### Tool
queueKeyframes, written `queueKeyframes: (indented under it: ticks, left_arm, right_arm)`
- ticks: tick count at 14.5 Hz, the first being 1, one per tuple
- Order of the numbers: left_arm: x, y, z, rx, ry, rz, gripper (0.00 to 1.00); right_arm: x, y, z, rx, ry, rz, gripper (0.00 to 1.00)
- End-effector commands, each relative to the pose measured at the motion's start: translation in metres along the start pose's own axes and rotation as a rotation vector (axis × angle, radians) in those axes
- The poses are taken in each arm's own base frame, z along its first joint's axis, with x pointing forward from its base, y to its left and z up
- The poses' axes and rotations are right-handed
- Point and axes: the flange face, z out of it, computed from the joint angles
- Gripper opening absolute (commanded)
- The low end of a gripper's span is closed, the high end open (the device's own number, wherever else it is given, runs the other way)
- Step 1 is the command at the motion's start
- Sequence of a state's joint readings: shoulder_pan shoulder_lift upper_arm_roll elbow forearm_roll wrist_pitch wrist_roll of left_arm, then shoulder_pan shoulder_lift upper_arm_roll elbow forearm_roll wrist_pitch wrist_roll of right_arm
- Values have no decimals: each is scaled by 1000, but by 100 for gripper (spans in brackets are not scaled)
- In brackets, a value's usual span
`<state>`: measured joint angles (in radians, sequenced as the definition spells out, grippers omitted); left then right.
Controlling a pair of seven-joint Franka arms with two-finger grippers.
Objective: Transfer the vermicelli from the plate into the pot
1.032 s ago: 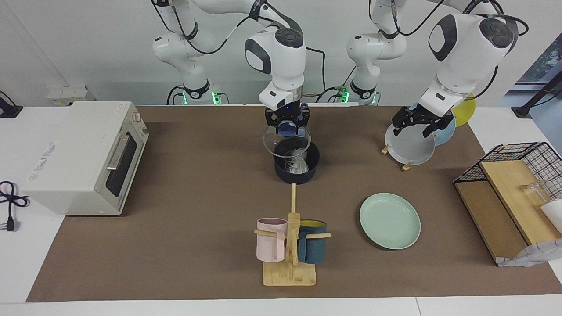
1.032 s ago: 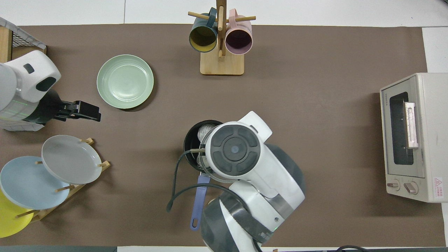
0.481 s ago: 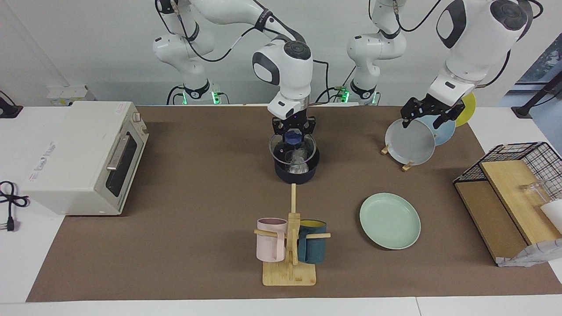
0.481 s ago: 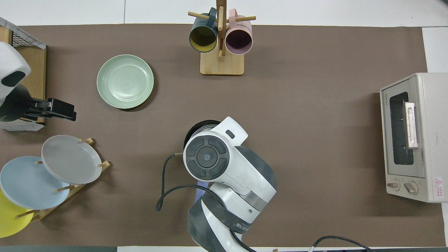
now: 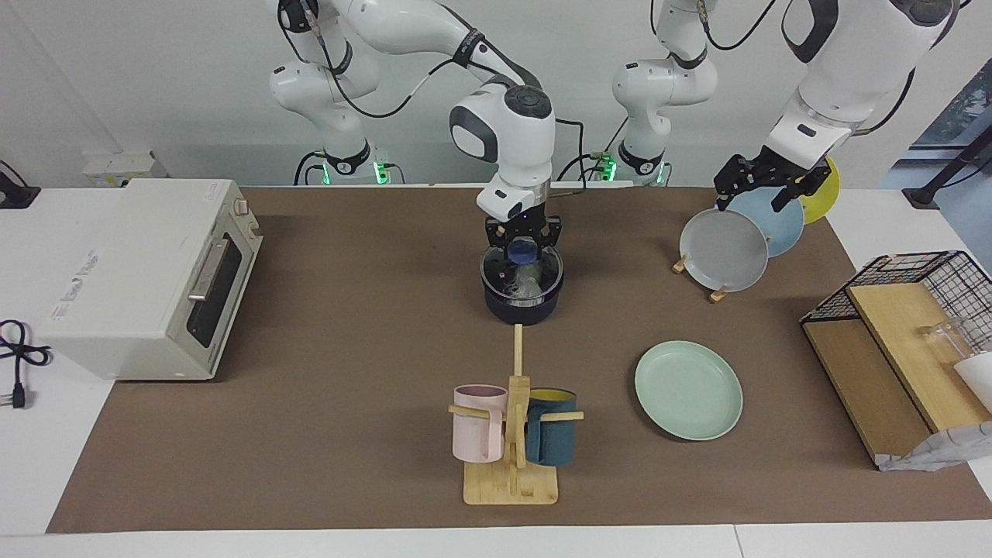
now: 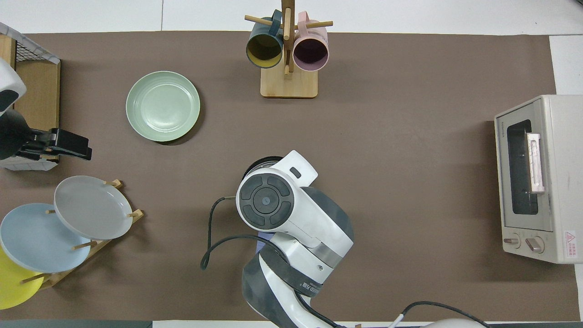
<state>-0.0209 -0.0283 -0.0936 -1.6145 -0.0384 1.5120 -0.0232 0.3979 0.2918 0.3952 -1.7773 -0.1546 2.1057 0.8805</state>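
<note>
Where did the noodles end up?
The noodles sit inside the dark pot under a clear lid, mid-table, nearer to the robots than the mug stand. The right end effector is at the lid's knob.

Little can be read. The toaster oven carries a small brand word at the top of its front panel, too small to make out, and a red-and-white warning sticker beside its knobs, with print that cannot be read. In the facing view, faint grey lettering runs along the oven's top, also unreadable. The right arm bears a short line of white letters on its dark band, too small to tell.
</note>
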Motion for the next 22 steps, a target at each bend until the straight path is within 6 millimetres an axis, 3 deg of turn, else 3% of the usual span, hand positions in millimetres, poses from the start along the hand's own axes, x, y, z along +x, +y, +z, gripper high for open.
queueKeyframes:
  ticks: [1, 7, 10, 16, 17, 19, 20, 22]
  left_arm:
    - [6, -2, 6, 25, -3, -15, 100]
    - [3, -6, -5, 46, -6, -19, 100]
    - [1, -8, -1, 45, -6, -20, 100]
    - [1, -15, -2, 46, -4, -34, 100]
    - [1, -15, -2, 46, -5, -34, 100]
    - [-1, -18, -3, 46, -7, -34, 100]
    - [-1, -24, -3, 45, -6, -39, 100]
    - [-1, -25, -3, 45, -2, -47, 100]
  right_arm:
    - [2, -12, 13, -3, 12, 18, 54]
    - [2, -14, 20, -37, 45, -21, 55]
    - [8, -16, 8, -46, 53, -19, 55]
    - [10, -17, 12, -55, 69, -29, 58]
    - [10, -16, 14, -53, 69, -27, 62]
    - [10, -16, 14, -53, 69, -29, 81]
    - [11, -16, 14, -55, 67, -29, 100]
    - [21, -4, 7, -62, 72, -15, 100]
